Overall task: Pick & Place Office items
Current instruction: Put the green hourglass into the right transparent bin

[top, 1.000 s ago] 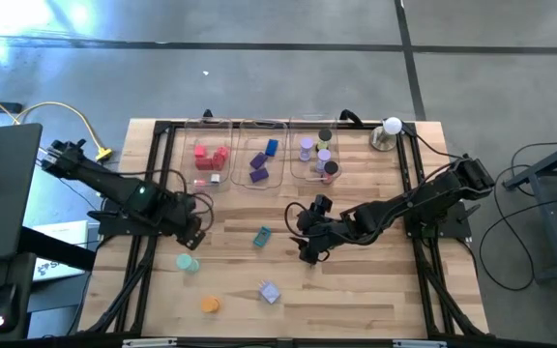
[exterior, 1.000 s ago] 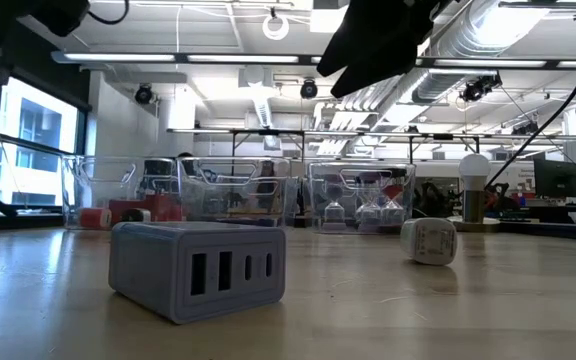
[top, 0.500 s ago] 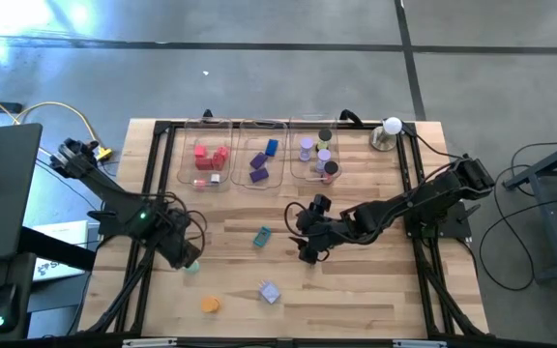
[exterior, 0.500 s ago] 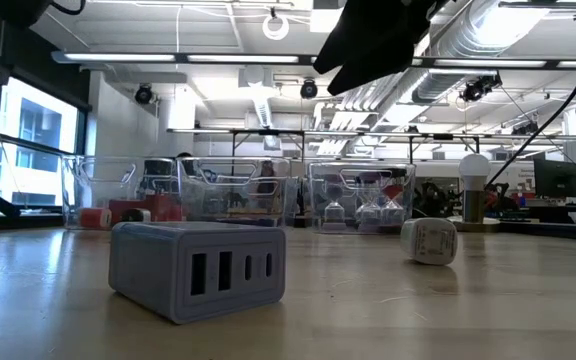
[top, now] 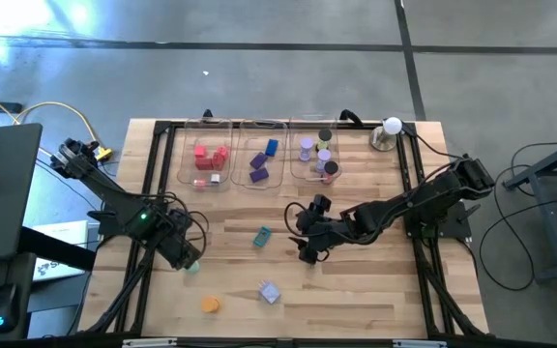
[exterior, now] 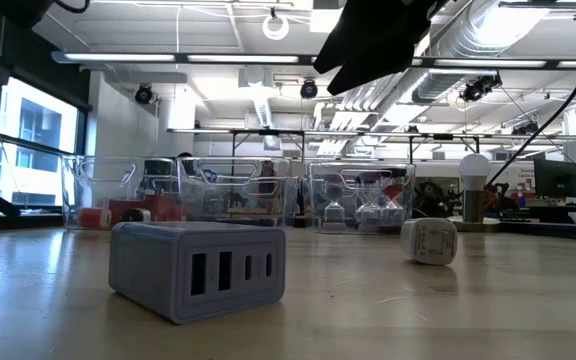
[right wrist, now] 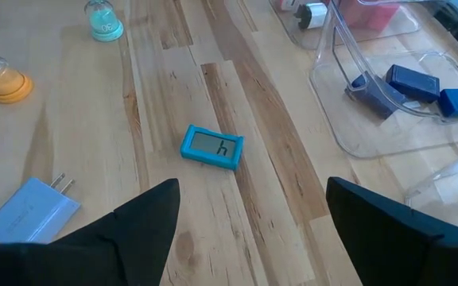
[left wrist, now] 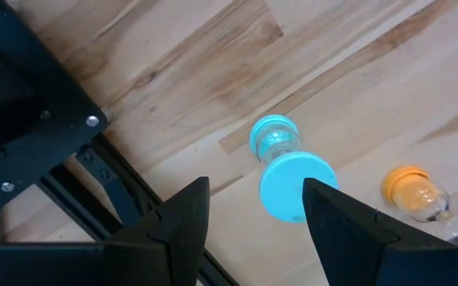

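Currently the left gripper (left wrist: 249, 210) hangs directly over the teal timer (left wrist: 286, 168), jaws parted to either side and nothing clamped, so that a descent would bracket the piece; this item stands upright near the table's (top: 356, 300) 8 o'clock edge. An orange timer (left wrist: 408, 189) lies just beyond it. At the centre, the right gripper (right wrist: 249, 218) waits with jaws spread and empty, aimed at the blue clock (right wrist: 212, 147). Sorted pieces sit in the clear trays (top: 259, 164) at 12 o'clock.
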### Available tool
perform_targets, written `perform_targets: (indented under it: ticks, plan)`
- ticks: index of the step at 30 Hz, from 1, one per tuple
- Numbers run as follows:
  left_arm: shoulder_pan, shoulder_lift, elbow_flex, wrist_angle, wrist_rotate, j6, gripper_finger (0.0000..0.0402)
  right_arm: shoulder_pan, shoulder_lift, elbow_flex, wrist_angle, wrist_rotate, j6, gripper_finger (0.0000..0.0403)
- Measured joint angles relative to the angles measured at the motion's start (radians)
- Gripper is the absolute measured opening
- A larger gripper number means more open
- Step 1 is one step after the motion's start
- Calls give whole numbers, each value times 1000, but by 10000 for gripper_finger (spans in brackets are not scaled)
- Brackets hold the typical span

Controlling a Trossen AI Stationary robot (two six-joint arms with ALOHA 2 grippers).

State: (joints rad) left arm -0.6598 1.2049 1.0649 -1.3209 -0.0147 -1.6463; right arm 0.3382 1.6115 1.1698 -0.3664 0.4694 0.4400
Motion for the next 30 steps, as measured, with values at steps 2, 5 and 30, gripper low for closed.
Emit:
perform_targets:
  ticks: [2,5,30]
  plan:
    - [0,0,0,9,0,9,196,0,0,0,0,0,0,306]
    - [0,0,0,11,-1,26,196,0,0,0,0,0,-1,306]
    - [-25,58,-6,204,9,92,353,0,0,0,-4,0,-19,306]
